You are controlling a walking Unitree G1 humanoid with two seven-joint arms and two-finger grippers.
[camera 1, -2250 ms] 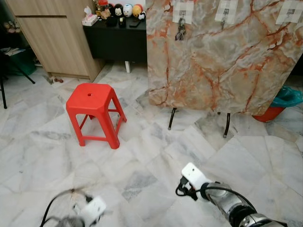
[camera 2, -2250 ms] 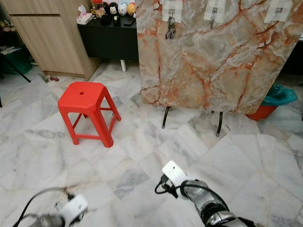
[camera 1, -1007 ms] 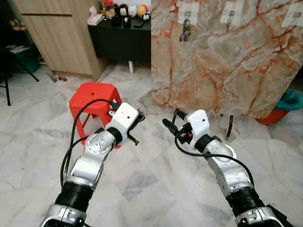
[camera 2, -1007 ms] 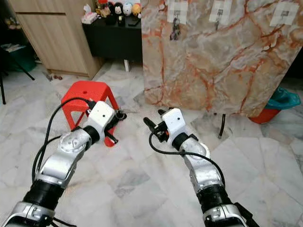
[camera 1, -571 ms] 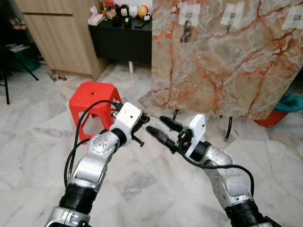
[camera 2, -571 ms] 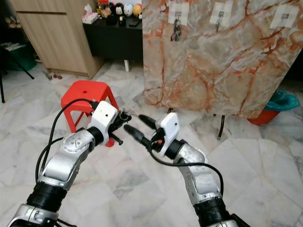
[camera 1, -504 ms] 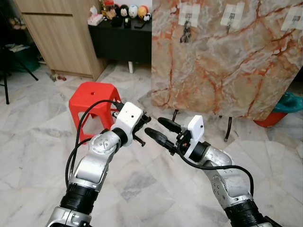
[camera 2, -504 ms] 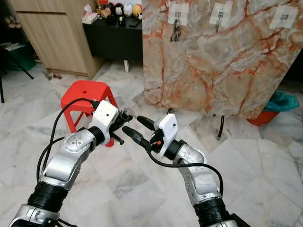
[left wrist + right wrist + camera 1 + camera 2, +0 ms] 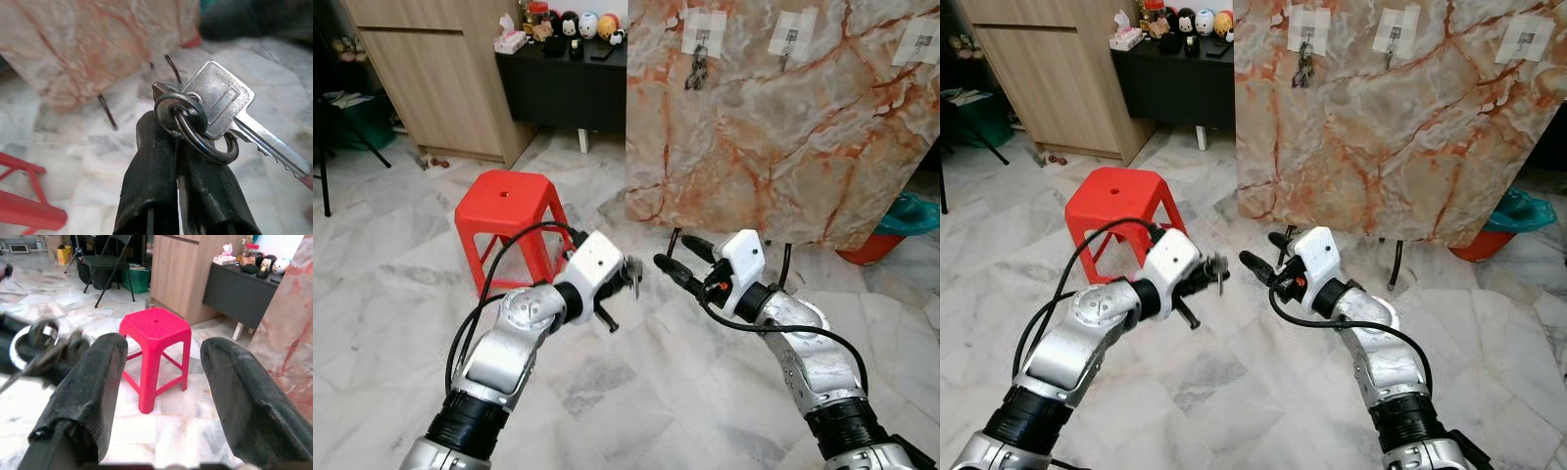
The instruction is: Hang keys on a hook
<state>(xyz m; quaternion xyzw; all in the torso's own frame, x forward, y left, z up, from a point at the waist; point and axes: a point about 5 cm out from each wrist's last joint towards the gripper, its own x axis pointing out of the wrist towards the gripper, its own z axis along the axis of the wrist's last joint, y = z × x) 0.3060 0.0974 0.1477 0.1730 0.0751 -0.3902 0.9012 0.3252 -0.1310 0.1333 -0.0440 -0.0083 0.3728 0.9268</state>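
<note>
Standing at far left on the marble floor [image 9: 401, 294], the red plastic stool [image 9: 504, 211] sits clear of both arms. Next, the left gripper [image 9: 628, 275] is raised mid-air, fingers clamped on the ring of a bunch of keys [image 9: 220, 117]. Facing it, just apart, the right gripper [image 9: 677, 258] has its fingers spread, empty. Beyond, a marble-pattern board [image 9: 773, 137] carries another key bunch [image 9: 696, 70] on its leftmost hook.
</note>
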